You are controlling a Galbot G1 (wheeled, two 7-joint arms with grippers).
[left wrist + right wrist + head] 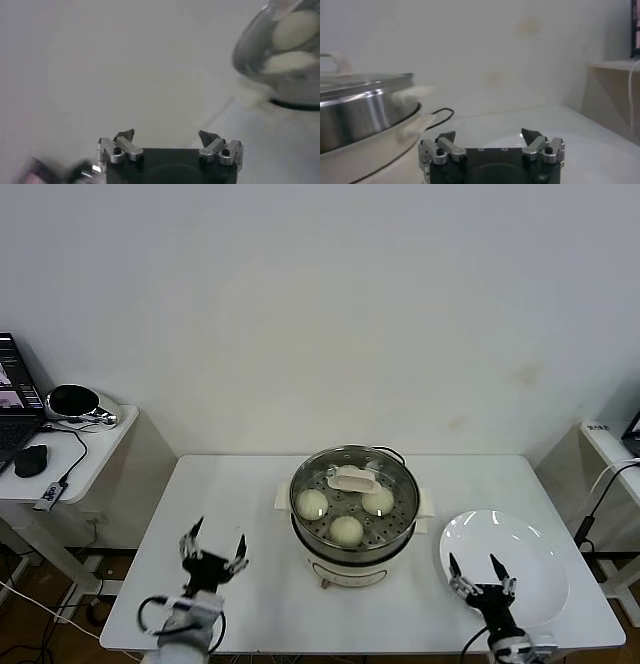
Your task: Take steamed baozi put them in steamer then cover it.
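Steamer (353,514) under cover (354,481) holds three visible baozi (346,529); both jaws released.

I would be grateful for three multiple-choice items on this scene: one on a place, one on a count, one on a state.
1. Where is the white plate?
A. on the robot's right of the steamer
B. on its left
C. under it

2. How many steamed baozi show through the cover?
A. one
B. three
C. six

3. How do both grippers stand?
A. shut on buns
B. holding the cover
C. open and empty

Answers:
1 A: the head view shows the plate at the table's right end.
2 B: three pale buns sit on the perforated tray.
3 C: the left gripper and right gripper spread their jaws around nothing.
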